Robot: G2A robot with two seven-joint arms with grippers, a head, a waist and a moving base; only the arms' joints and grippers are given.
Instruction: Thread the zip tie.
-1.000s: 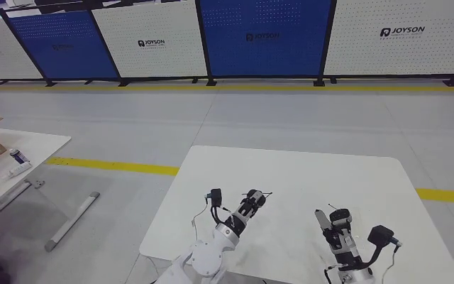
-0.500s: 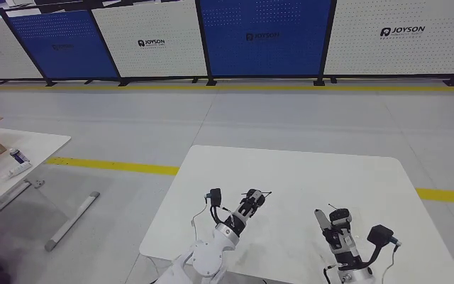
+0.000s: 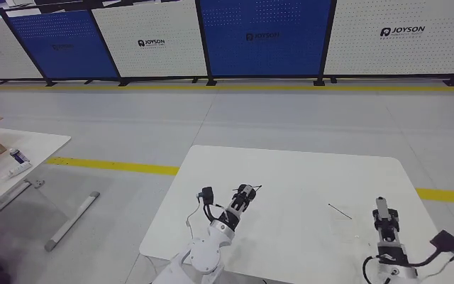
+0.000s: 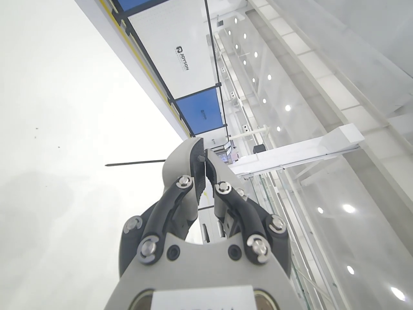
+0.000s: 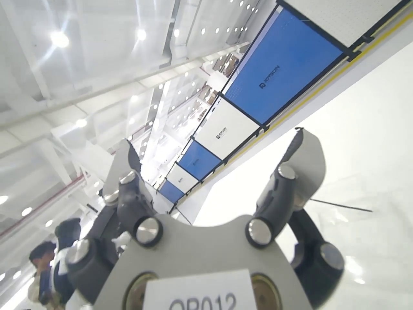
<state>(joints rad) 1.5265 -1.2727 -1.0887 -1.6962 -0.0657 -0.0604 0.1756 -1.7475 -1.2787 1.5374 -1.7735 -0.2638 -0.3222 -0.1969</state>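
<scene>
L gripper (image 4: 204,158) first: you've got its jaws pinched tight on a black zip tie (image 4: 135,163). It's gripped near one end, w/ the rest of the strip sticking straight out sideways from the pinch, seen against the white table (image 3: 298,170). In the top view that gripper sits over the table's left part, well in from the front edge.

R gripper (image 5: 214,141) is over the table's right part, jaws spread wide, nothing btwn them.

A second zip tie (image 3: 339,211) lies flat on the table btwn the two grippers. It's closer to the R one but apart from it, and runs on a slant across the tabletop.

Past the table's left side you see grey floor w/ a yellow floor line (image 3: 106,165) running up to the table's edge. A smaller side table (image 3: 32,142) stands well to the left, w/ a few small items on it, too small to tell.

Farthest from the table, beyond its far edge: a row of blue & white partition panels (image 3: 266,39) across the whole width.
</scene>
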